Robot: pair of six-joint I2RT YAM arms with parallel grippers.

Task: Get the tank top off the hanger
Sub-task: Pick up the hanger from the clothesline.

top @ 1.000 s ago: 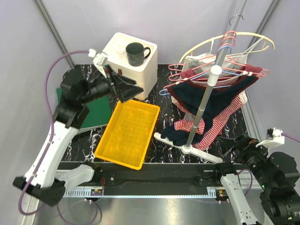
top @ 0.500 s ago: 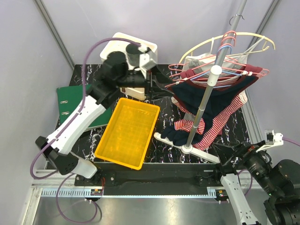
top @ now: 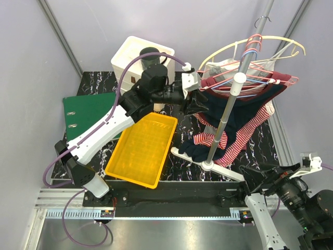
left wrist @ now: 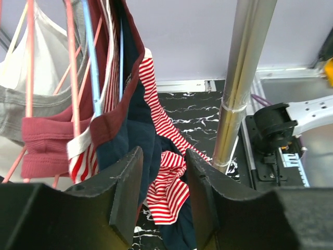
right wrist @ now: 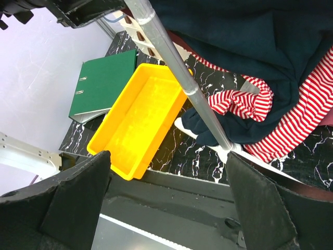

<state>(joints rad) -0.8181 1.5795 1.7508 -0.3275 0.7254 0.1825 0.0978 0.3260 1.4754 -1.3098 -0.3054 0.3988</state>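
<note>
A navy tank top with maroon trim (top: 234,112) hangs on pink hangers (top: 281,78) on the rack, among red-and-white striped, maroon and pale garments. My left gripper (top: 195,101) reaches to the left edge of the hanging clothes. In the left wrist view it (left wrist: 162,172) is open, the navy cloth (left wrist: 132,130) hangs just in front of the left finger (left wrist: 122,187), and striped fabric (left wrist: 166,182) shows through the gap. My right gripper (top: 257,174) is raised at the near right, wide open and empty (right wrist: 166,177), facing the navy cloth (right wrist: 250,36) from below.
The silver rack pole (top: 225,117) stands on a white base (top: 208,164) right of the yellow tray (top: 143,148). A green binder (top: 88,112) lies at the left. A white box (top: 127,54) with a dark mug (top: 150,54) stands at the back.
My left arm has swung from the white box across to the hanging clothes. My right arm has shifted slightly and stays raised.
</note>
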